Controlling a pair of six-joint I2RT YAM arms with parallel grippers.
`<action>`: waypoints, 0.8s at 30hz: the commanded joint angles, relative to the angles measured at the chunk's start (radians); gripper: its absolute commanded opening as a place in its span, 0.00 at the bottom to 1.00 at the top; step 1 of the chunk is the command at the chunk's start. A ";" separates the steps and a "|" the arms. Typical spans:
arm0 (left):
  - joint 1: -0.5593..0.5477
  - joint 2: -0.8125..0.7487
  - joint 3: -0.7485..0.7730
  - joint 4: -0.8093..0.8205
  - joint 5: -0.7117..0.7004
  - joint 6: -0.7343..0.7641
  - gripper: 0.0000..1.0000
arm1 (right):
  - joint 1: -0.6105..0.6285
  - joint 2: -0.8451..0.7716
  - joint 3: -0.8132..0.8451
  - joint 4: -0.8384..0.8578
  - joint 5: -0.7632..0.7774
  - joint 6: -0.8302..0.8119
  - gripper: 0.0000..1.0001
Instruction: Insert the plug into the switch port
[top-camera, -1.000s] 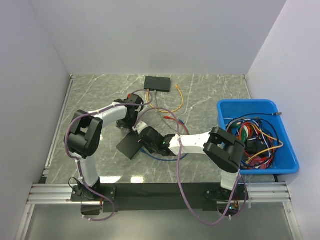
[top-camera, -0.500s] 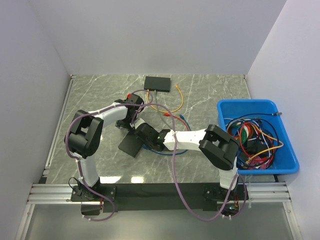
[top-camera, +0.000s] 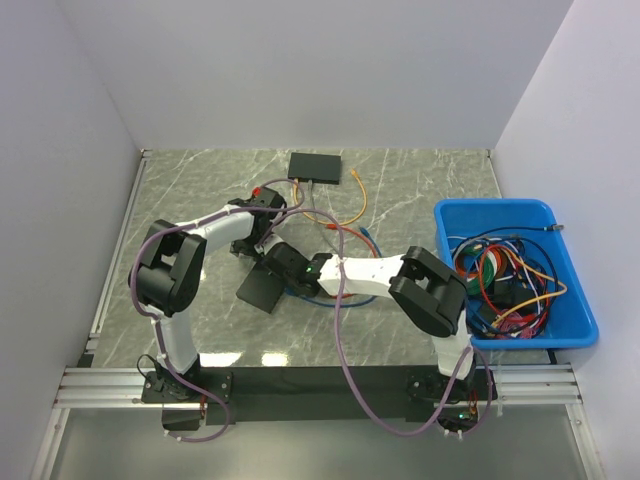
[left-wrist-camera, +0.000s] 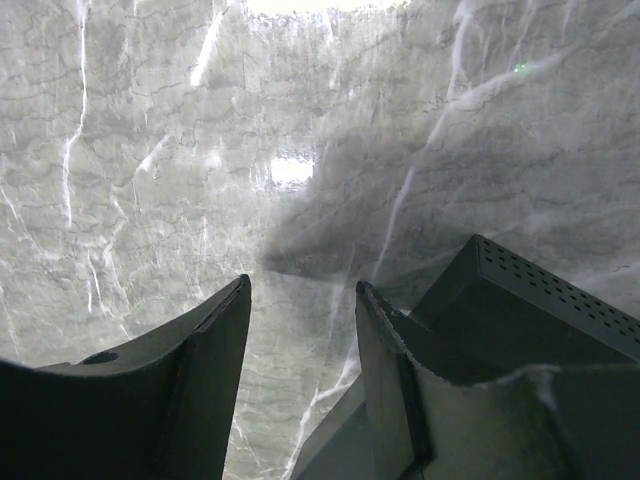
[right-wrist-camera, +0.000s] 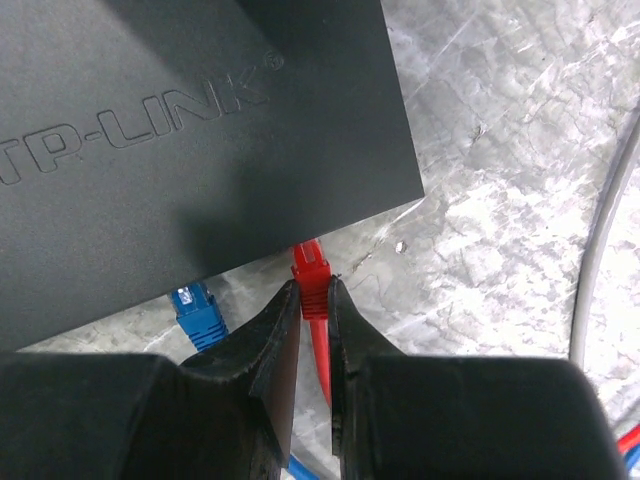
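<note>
A: Since right tool is clenched on the red plug, where's it at?

B: At switch edge, beside blue plug. Prob. light, stiff, slippery, so pinch its rear boot. Left tool released, empty.

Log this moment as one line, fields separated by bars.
right end effector: shut on red plug | red plug: at switch edge | blue plug: beside it | left end effector: open, empty
</note>
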 joint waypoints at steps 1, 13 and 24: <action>-0.063 0.048 -0.043 -0.056 0.155 -0.027 0.53 | -0.011 0.013 0.138 0.266 0.010 -0.052 0.00; -0.072 0.062 -0.046 -0.054 0.175 -0.027 0.51 | 0.035 -0.020 0.123 0.476 -0.012 -0.214 0.00; -0.074 0.053 -0.055 -0.036 0.290 -0.018 0.50 | 0.070 -0.096 0.019 0.767 -0.042 -0.310 0.00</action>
